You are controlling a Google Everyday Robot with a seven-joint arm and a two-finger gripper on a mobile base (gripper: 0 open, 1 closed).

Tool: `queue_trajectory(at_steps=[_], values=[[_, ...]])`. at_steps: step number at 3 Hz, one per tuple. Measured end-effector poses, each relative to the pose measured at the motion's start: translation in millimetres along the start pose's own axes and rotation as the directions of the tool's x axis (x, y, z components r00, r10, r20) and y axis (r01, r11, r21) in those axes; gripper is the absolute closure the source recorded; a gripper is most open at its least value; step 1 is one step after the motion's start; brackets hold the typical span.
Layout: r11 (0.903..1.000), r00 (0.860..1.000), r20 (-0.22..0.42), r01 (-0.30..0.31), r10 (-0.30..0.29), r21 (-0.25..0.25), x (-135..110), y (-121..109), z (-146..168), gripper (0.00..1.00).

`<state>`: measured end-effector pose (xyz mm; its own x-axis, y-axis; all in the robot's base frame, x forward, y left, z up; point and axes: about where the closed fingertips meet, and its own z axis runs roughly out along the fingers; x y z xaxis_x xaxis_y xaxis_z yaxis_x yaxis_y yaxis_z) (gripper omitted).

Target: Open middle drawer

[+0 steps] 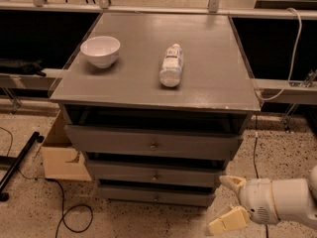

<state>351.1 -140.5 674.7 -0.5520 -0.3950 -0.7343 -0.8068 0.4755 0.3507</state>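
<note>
The grey cabinet (pixel 163 73) shows three drawer fronts stacked below its top. The middle drawer (pixel 119 172) is the second tier, with a small round metal knob (pixel 155 176) at its centre; its front sits in line between the top drawer (pixel 109 142) and the bottom drawer (pixel 129 195). My gripper (pixel 225 205) is at the lower right, low by the cabinet's front right corner, to the right of the drawers and apart from the knob. Its two cream fingers (pixel 232 183) are spread open with nothing between them.
On the cabinet top stand a white bowl (pixel 100 50) at the left and a plastic bottle (pixel 171 65) lying on its side near the middle. A cardboard box (pixel 58 155) sits on the floor left of the cabinet. Black cables (pixel 69 214) trail across the speckled floor.
</note>
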Motion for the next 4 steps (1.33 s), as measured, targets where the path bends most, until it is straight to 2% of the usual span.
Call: queue_trajectory(at_steps=[2,3,4], values=[[0.9995,0.998,0.06,0.009,-0.011,0.031,-15,-30,40,0.0],[0.9994,0.998,0.065,0.012,-0.014,0.034,-15,-30,41,0.0],[0.9979,0.993,0.111,0.032,-0.038,0.057,-8,-31,42,0.0]])
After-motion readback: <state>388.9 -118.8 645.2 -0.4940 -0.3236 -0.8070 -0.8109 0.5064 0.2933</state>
